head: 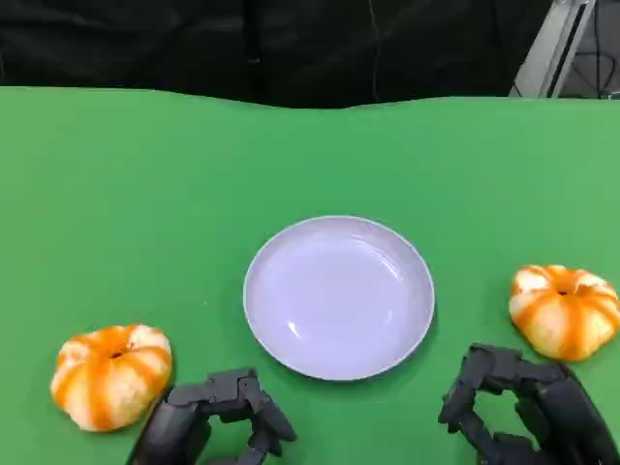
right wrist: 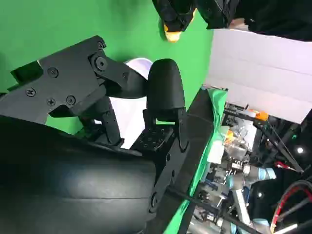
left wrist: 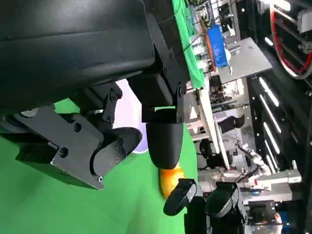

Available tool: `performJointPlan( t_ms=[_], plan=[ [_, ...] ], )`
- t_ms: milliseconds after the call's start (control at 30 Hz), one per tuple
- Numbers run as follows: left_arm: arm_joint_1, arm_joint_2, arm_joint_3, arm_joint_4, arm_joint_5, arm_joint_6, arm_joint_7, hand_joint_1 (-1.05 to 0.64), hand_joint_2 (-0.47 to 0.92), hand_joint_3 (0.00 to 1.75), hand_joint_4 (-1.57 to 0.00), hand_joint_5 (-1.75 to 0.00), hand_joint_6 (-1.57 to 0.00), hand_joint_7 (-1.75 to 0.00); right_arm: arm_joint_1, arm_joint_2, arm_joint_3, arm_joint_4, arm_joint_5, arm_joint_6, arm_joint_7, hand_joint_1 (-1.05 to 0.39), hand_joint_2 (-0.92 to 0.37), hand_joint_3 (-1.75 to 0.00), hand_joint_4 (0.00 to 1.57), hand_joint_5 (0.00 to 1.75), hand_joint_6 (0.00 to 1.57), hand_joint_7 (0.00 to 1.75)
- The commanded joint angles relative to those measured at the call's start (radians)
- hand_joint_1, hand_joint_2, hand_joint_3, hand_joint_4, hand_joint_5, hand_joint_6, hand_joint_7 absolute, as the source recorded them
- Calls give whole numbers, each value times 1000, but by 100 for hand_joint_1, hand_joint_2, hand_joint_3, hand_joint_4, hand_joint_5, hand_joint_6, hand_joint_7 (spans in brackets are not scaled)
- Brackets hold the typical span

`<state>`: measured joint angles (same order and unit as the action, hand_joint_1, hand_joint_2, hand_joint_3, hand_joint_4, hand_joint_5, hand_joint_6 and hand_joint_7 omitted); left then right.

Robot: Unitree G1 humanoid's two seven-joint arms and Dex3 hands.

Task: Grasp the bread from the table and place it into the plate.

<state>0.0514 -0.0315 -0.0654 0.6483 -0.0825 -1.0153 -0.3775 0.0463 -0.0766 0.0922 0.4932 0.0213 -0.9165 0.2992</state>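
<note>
A round, pale lilac plastic plate (head: 338,296) was seen empty at the middle of the green-covered counter (head: 145,184). Two round, orange-and-white striped bread rolls were laid on the counter, well apart from the plate: the left bread roll (head: 110,374) at the near left, and the right bread roll (head: 564,309) at the right. The black left hand (head: 225,412) was held low at the near edge, just right of the left bread roll and not touching it, with its fingers curled in on nothing. The black right hand (head: 518,402) was placed just on the near side of the right bread roll, apart from it, its fingers likewise bent inward and nothing gripped. The step in hand was judged to be the reach, no bread yet being grasped. For it to be done well, the fingers would first need to be spread wide, since each roll is broad and domed; the chosen hand should be brought over the roll from above or from the side, and closed gently around its widest part so that the soft crust is not crushed. The roll should then be lifted clear of the plate's raised rim before being set down at the centre.
</note>
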Motion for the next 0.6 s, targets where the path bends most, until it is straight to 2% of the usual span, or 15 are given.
performJointPlan(
  t_ms=[33, 500, 600],
  plan=[
    [-6, 12, 4, 2, 7, -18, 16, -4, 57, 104, -88, -147, -93, -117, 2, -11, -8, 4, 21, -4, 5, -20, -62, -91, 80, 158, 80, 131],
    [-8, 12, 9, -5, 5, -25, 29, -3, 60, 99, -86, -145, -92, -116, 1, -11, -8, -1, 17, 0, 7, -20, -62, -91, 79, 158, 80, 132],
    [-3, 12, 20, -27, 4, -15, 44, -3, 65, 91, -84, -137, -90, -112, 0, -12, -8, 2, 18, -3, 9, -21, -62, -91, 79, 158, 79, 132]
  ],
)
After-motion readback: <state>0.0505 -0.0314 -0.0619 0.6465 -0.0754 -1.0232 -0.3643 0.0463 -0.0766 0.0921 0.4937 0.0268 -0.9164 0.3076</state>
